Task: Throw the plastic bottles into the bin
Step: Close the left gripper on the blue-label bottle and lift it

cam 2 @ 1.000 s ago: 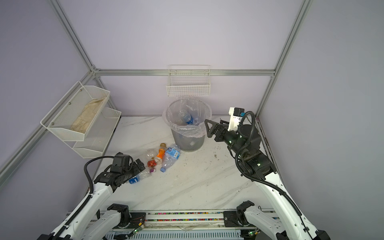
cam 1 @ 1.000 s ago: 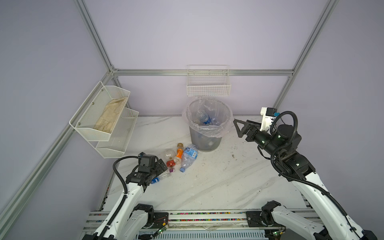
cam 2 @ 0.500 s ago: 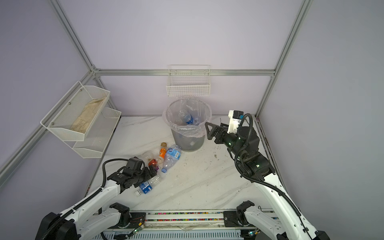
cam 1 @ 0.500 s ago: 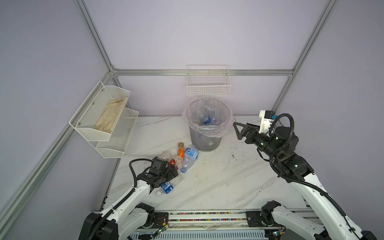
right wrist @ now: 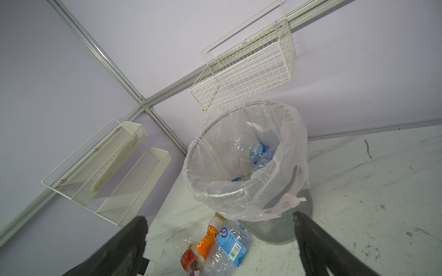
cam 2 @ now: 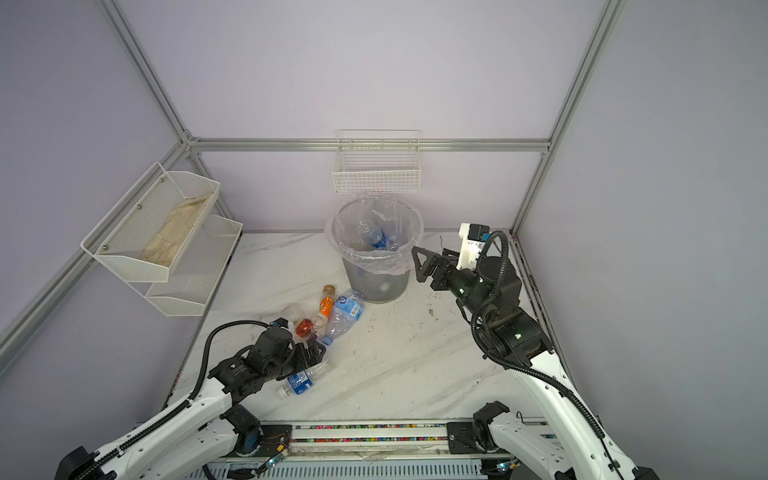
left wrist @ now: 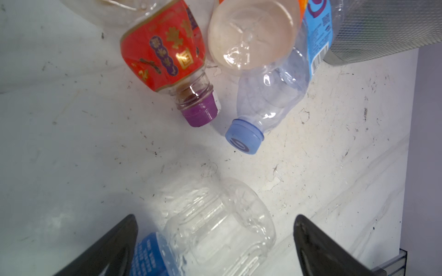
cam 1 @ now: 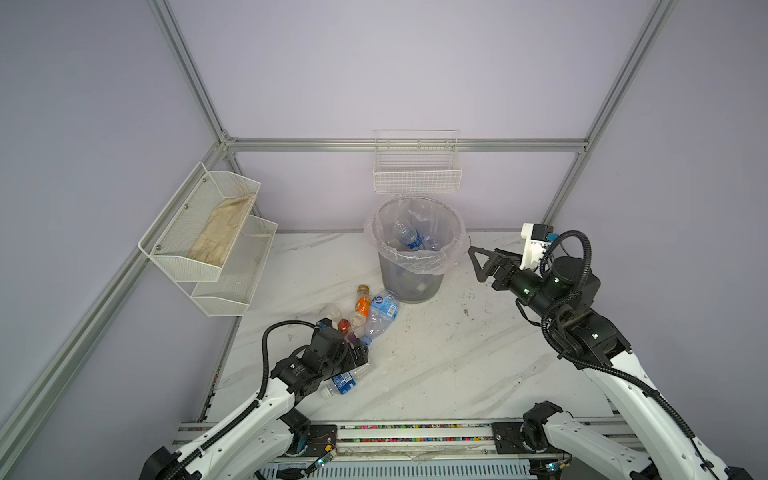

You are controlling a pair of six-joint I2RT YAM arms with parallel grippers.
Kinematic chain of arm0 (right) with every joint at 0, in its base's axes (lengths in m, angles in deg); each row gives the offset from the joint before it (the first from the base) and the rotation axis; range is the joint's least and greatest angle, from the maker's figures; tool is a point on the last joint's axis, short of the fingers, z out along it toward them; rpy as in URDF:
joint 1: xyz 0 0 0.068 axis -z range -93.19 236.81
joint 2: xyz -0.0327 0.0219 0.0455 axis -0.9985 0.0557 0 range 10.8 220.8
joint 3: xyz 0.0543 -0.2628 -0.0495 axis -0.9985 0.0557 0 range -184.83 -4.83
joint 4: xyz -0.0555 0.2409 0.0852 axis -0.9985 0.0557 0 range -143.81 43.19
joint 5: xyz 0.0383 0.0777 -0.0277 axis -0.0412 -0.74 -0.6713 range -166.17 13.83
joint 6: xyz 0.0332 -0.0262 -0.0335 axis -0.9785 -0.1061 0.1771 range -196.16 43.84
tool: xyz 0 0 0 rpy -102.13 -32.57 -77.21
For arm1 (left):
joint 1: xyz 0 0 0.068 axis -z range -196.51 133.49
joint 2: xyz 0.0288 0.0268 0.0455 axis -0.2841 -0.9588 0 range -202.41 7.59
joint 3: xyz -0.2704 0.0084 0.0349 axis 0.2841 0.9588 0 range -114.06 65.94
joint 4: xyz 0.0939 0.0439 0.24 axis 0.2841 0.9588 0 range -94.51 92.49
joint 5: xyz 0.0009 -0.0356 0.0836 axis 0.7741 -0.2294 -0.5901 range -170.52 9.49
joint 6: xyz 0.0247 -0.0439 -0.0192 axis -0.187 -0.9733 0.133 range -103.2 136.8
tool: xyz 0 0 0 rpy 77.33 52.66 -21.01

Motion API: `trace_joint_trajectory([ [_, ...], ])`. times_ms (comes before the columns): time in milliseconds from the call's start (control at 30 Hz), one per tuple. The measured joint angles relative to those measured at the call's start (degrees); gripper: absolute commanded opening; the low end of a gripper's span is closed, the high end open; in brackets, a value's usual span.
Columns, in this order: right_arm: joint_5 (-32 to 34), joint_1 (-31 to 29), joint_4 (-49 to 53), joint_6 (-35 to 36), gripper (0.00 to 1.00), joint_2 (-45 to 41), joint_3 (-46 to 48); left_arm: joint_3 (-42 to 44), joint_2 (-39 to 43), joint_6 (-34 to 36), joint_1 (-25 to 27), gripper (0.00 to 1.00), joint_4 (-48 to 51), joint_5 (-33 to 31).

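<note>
I'm on the grab step: my left gripper (left wrist: pixel 214 217) is wide open over the clear blue-label plastic bottle (cam 1: pixel 344 381). Next, squeeze, then lift to the tall grey bin (cam 1: pixel 409 278).

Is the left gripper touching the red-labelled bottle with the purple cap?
Apart. The left wrist view shows bare table between the left gripper and the red-labelled bottle; its open jaws flank a different, blue-labelled clear bottle.

Bottles (cam 1: pixel 380 311) before the bin (cam 1: pixel 409 282) (others inside).
</note>
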Motion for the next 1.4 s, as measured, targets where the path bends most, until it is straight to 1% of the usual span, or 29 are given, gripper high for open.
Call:
trace_joint_trajectory([
  [100,0.0,0.0,0.0,-0.1,0.98,-0.1,0.2,0.0,0.4,1.5,2.4,1.00,0.6,0.0],
  [333,0.0,0.0,0.1,-0.8,0.97,-0.2,0.6,0.0,-7.8,2.4,7.3,1.00,1.6,-0.6],
  [567,0.3,0.0,0.2,-1.2,0.97,-1.6,1.8,-0.2,-11.7,2.4,12.8,0.95,2.4,-3.9],
  [600,0.4,0.0,0.2,-1.2,0.98,-1.6,1.9,-0.3,-12.2,2.3,13.4,0.91,2.4,-4.7],
  [633,0.4,0.0,0.2,-1.2,0.97,-1.7,2.1,-0.3,-12.6,2.3,13.9,0.83,2.3,-5.3],
  [733,0.5,0.0,0.3,-1.3,0.98,-1.9,2.6,-0.4,-13.7,1.6,14.8,0.54,2.1,-6.6],
  [767,0.5,0.0,0.4,-1.3,0.98,-1.9,2.7,-0.4,-13.9,1.5,15.1,0.45,2.0,-6.5],
  [833,0.6,0.0,0.4,-1.3,0.97,-2.0,3.0,-0.9,-13.4,1.0,15.5,0.34,1.9,-6.7],
  [867,0.6,0.0,0.4,-1.3,0.98,-2.1,3.1,-0.9,-13.1,0.9,15.6,0.30,1.9,-6.8],
  [933,0.7,0.0,0.4,-1.3,0.98,-2.3,3.2,-1.0,-12.5,0.9,15.8,0.24,2.5,-6.9],
  [967,0.7,0.0,0.4,-1.3,0.97,-2.4,3.3,-1.0,-12.1,1.0,15.8,0.23,2.9,-7.0],
  [1067,0.8,0.0,0.4,-1.3,0.98,-2.7,3.4,-1.9,-9.9,1.4,15.9,0.22,5.5,-7.4],
  [1167,0.9,0.0,0.4,-1.4,0.98,-3.2,3.8,-4.9,-6.7,2.6,16.0,0.22,7.8,-8.2],
  [1300,0.9,0.0,0.4,-1.6,0.97,-3.7,4.8,-13.0,-3.1,6.4,16.3,0.22,9.5,-10.4],
  [1400,0.6,0.0,0.4,-2.3,0.98,-4.2,6.2,-21.8,-2.1,11.7,16.3,0.22,10.2,-13.2],
])
